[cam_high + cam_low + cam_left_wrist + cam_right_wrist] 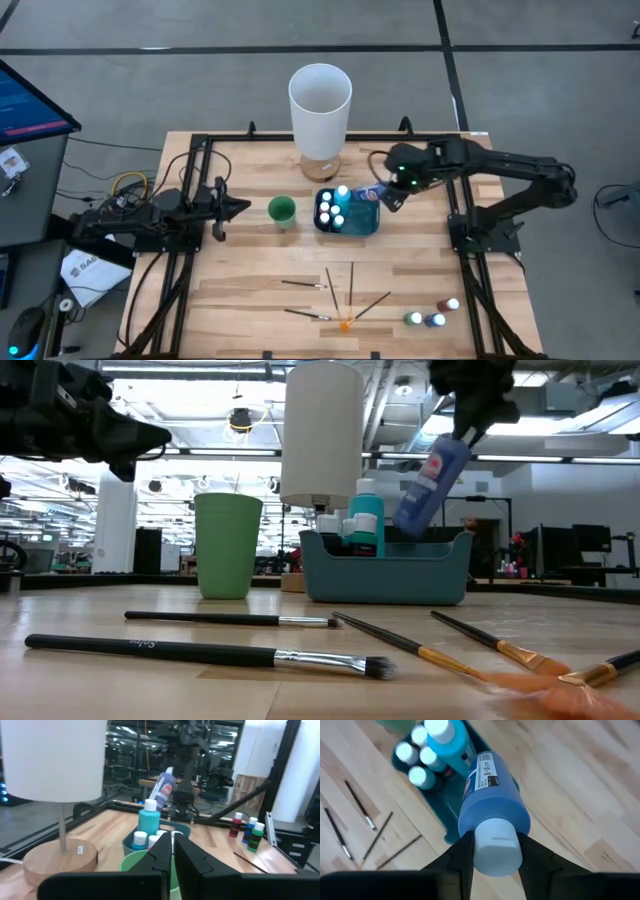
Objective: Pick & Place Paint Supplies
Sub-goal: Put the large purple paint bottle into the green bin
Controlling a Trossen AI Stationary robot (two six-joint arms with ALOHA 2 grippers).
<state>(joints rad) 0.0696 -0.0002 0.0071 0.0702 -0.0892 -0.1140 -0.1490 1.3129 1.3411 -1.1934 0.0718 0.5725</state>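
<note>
Only blue bottle (492, 805) label; unreadable.

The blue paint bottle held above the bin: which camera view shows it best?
The right wrist view: the blue paint bottle fills it, white cap gripped by the right end effector. The low view shows it tilted over the teal bin; the left wrist view, far off; the high view, mostly hidden.

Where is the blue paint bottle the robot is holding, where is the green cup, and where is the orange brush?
blue paint bottle (490, 795), right wrist view, on its blue body.
green cup (228, 545), low view, on its side wall.
orange brush (346, 324), high view, on its orange tip.
</note>
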